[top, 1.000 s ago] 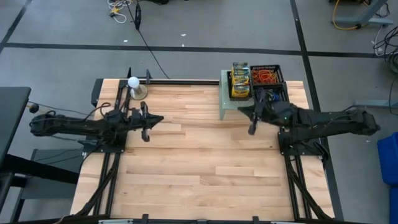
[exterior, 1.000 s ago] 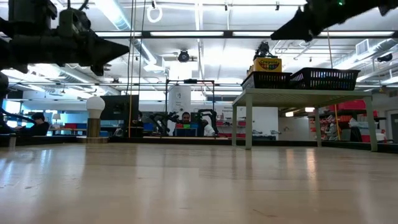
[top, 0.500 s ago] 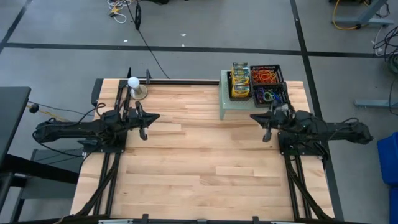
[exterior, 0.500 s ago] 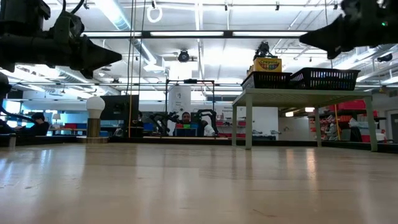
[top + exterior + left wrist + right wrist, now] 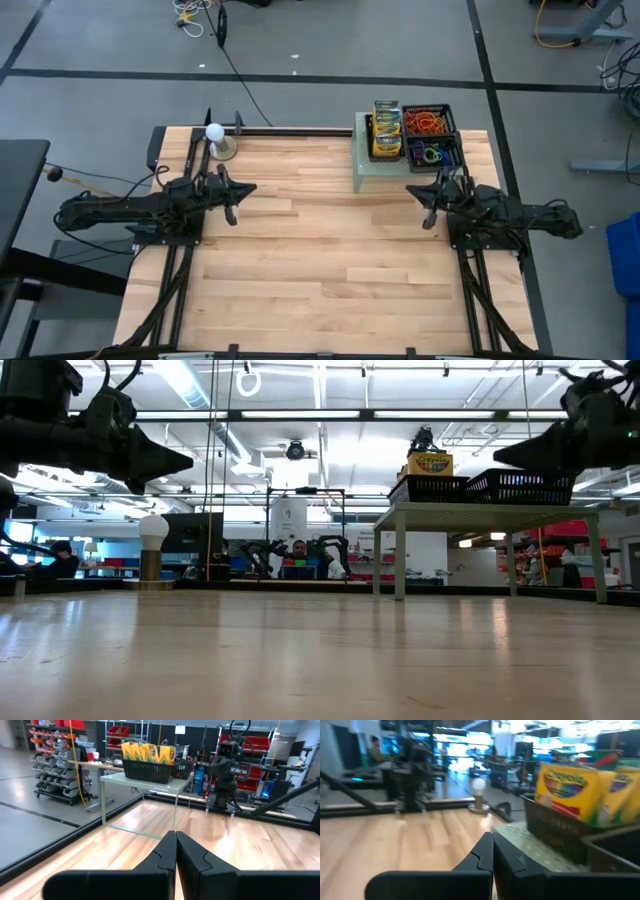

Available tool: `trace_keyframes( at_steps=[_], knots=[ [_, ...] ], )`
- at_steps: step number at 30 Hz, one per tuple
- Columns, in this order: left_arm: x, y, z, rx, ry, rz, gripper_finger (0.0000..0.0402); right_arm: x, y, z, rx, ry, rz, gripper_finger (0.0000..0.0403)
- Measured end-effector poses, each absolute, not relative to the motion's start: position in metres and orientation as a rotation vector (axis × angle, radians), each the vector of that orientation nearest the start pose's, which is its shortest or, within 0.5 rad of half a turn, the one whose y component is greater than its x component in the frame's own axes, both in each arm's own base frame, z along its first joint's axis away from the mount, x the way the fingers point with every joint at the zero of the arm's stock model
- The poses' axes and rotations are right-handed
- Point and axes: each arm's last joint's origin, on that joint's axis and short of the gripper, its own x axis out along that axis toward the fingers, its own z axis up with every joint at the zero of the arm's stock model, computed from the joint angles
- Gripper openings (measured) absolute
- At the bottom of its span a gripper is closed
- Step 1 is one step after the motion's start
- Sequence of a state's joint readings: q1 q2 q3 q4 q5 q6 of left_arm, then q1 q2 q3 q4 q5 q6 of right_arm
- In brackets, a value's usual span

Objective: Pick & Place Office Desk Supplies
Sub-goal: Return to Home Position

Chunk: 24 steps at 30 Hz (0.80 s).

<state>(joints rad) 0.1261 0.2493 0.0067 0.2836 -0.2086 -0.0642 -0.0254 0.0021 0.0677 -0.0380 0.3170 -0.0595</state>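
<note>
High view: the left gripper (image 5: 248,190) hangs over the table's (image 5: 320,270) left half. The right gripper (image 5: 414,190) hangs over the right half, just in front of the pale shelf (image 5: 364,170). Crayon boxes (image 5: 386,130) stand in the shelf's left black bin (image 5: 369,128). Orange and red rubber bands (image 5: 430,122) lie in the top right bin (image 5: 455,118). Purple and green bands (image 5: 430,155) lie in the bin below (image 5: 460,155).

Low view: both grippers (image 5: 185,460) (image 5: 502,457) are well above the tabletop. One crayon box (image 5: 430,463) rises above its bin.

Left wrist view: the left fingers (image 5: 165,852) are pressed together, holding nothing.

Right wrist view: the right fingers (image 5: 482,852) likewise meet, empty, near the crayon boxes (image 5: 570,785).
</note>
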Motion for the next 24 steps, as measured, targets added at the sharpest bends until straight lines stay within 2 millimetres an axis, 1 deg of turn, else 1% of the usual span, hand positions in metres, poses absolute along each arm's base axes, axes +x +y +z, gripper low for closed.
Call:
trace_keyframes(
  at_steps=[4,7,10,12,14,15,19,22,24],
  knots=[
    [0.111,0.021,0.171,-0.064,-0.042,0.353,0.0009,0.094,-0.013,0.172,-0.051,-0.021,-0.387,0.0000],
    [0.111,0.020,0.171,-0.063,-0.041,0.351,0.0009,0.095,-0.013,0.171,-0.073,-0.041,-0.398,0.0001],
    [0.111,0.020,0.171,-0.020,-0.033,0.354,0.0009,0.096,-0.014,0.170,-0.078,-0.026,-0.445,0.0010],
    [0.109,0.020,0.174,-0.003,-0.067,0.355,0.0009,0.095,-0.015,0.171,-0.066,-0.033,-0.470,0.0019],
    [0.105,0.018,0.181,0.022,-0.139,0.309,0.0009,0.095,-0.015,0.171,-0.067,-0.031,-0.478,0.0026],
    [0.103,0.018,0.182,0.032,-0.149,0.289,0.0009,0.095,-0.015,0.171,-0.077,-0.029,-0.477,0.0029],
    [0.095,0.014,0.179,0.039,-0.140,0.191,0.0009,0.095,-0.015,0.170,-0.122,-0.012,-0.480,0.0032],
    [0.096,0.011,0.177,0.032,-0.124,0.088,0.0009,0.095,-0.015,0.170,-0.131,-0.009,-0.479,0.0033],
    [0.096,0.011,0.178,0.020,-0.133,0.072,0.0009,0.096,-0.015,0.170,-0.135,-0.003,-0.479,0.0034]
  ],
)
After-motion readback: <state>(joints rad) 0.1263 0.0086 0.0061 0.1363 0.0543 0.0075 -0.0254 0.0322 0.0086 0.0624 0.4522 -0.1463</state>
